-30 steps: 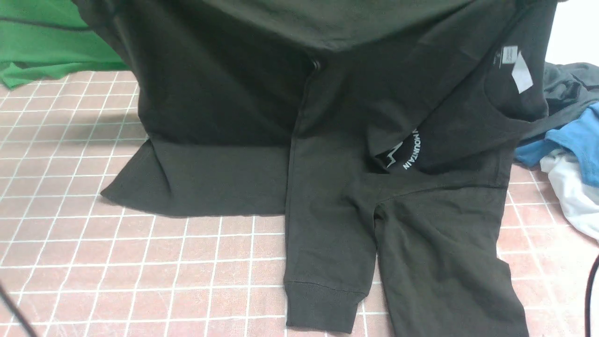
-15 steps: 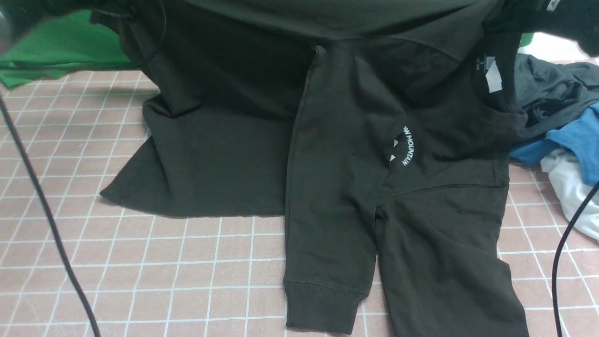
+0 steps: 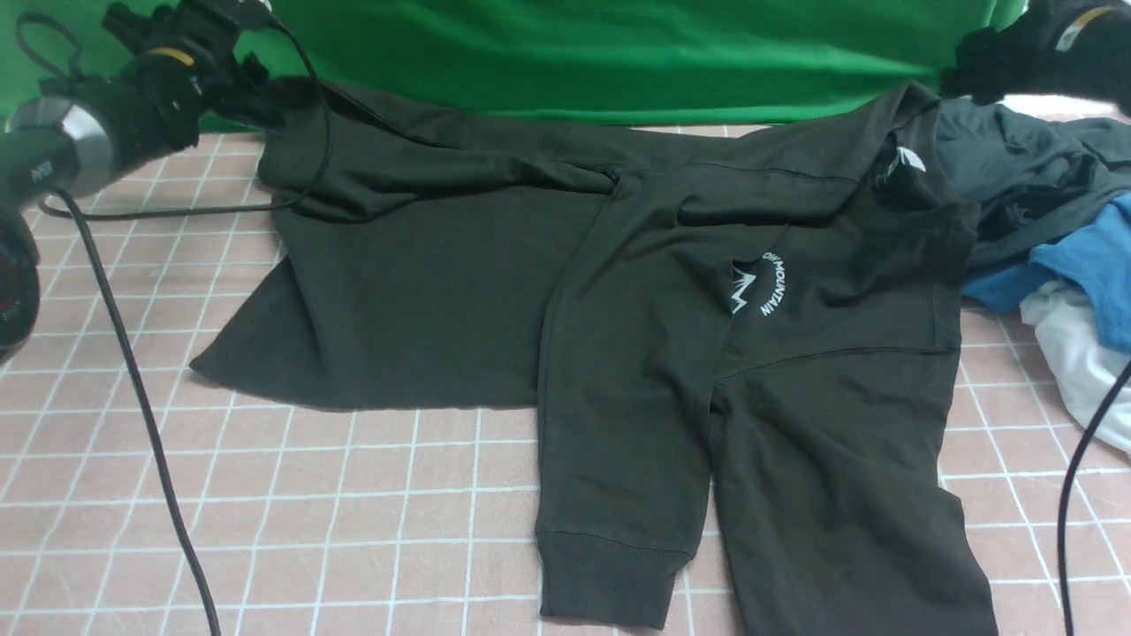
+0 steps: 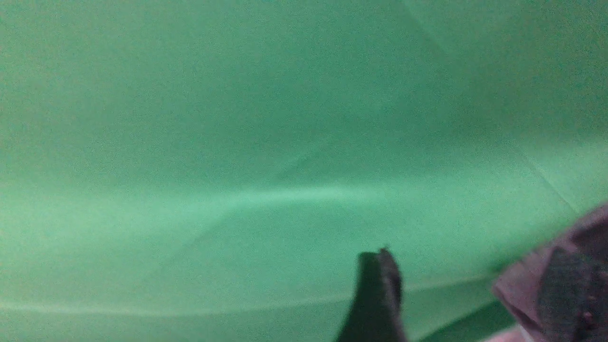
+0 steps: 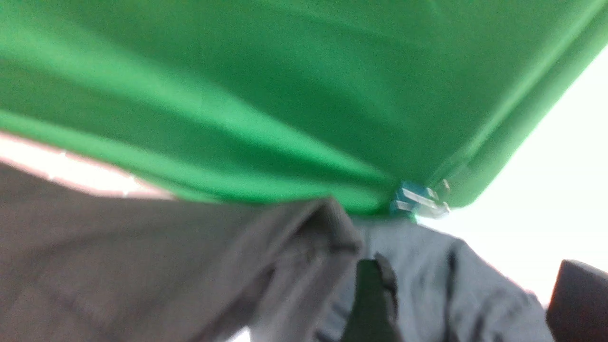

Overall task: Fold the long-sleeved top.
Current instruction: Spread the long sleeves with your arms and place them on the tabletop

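My left claw point(image 4: 468, 270) stands wide, both fingers well apart with nothing between them, the green backdrop cloth point(image 3: 618, 53) beyond and a corner of the black top by one finger. It hangs at the far left corner of the large black long-sleeved cotton top point(image 3: 424, 291). Whether it touches the fabric I cannot tell. My right claw point(image 5: 472, 266) is spread just as wide and empty. The ribbed black edge of the top sits just beside one finger point(image 5: 375, 294), outside the gap, and a dark grey garment point(image 3: 1043, 177) lies behind. The top lies across the pink checked table point(image 3: 353, 477), its body to my left and its collar with the white neck label point(image 3: 903, 163) to my right. One cuffed sleeve point(image 3: 618, 495) runs over it toward the near edge. A fold partly covers the white "MOUNTAIN" chest print point(image 3: 764, 283). Right of the collar, the grey garment is heaped with a blue shirt point(image 3: 1091, 261) and a white cloth point(image 3: 1078, 362). A black cable point(image 3: 132, 380) trails over the table on my left.
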`<state>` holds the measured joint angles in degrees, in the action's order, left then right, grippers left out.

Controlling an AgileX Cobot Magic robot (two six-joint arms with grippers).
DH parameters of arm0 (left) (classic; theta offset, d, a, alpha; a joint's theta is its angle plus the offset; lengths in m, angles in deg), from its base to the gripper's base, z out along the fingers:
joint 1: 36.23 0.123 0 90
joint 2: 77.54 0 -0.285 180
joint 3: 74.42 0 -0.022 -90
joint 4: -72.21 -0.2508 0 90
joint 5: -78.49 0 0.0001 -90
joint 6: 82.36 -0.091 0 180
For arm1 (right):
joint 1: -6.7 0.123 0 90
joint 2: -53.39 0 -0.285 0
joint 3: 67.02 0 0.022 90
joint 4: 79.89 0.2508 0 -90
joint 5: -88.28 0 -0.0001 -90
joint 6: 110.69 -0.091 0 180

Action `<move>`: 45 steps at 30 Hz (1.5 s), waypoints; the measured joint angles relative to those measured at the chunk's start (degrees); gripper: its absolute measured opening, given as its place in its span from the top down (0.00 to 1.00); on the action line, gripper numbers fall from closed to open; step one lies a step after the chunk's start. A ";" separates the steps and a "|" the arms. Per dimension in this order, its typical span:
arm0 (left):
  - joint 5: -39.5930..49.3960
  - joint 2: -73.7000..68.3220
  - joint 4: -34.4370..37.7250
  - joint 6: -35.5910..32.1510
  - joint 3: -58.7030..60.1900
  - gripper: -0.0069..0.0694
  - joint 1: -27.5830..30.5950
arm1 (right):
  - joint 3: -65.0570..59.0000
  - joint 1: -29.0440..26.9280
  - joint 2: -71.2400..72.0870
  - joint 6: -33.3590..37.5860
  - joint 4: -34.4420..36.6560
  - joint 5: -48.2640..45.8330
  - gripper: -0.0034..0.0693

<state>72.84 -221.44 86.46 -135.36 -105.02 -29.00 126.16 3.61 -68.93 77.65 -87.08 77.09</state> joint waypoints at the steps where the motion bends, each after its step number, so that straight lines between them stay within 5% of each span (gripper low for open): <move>1: 1.92 0.45 0.05 0.80 0.00 0.22 0.06 | 0.00 0.18 1.76 0.00 -0.06 -2.79 0.32; 8: 20.82 9.78 1.11 2.96 0.00 0.20 0.06 | -1.57 2.53 15.95 -0.05 -0.17 -19.65 0.47; 11: 28.13 16.17 2.53 10.31 0.00 0.26 0.06 | -5.25 5.03 22.19 -0.89 -0.21 -23.98 0.48; 15: 43.88 23.77 4.47 14.60 0.22 0.42 0.03 | -15.21 11.63 30.49 -3.09 -0.21 -27.02 0.48; 20: 58.31 32.47 6.25 15.85 11.12 0.81 -0.36 | -27.88 23.13 37.74 -7.34 -0.27 -29.85 0.48; 23: 59.82 36.77 6.25 16.00 20.34 0.88 -0.36 | -32.80 30.52 39.72 -7.79 -0.26 -32.32 0.49; 31: 50.50 39.17 5.78 16.04 41.97 0.80 -0.28 | -39.74 41.70 40.28 -9.03 -0.26 -31.55 0.49; 38: 38.63 35.83 0.42 21.24 45.61 0.53 2.88 | -39.87 42.22 40.28 -9.07 -0.63 -30.72 0.49; 45: 32.35 31.16 0.98 23.05 45.83 0.39 3.44 | -39.87 42.22 40.28 -10.23 -0.68 -29.18 0.49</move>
<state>105.19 -190.28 87.44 -112.31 -59.18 -25.56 86.29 45.83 -28.65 67.42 -87.76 47.92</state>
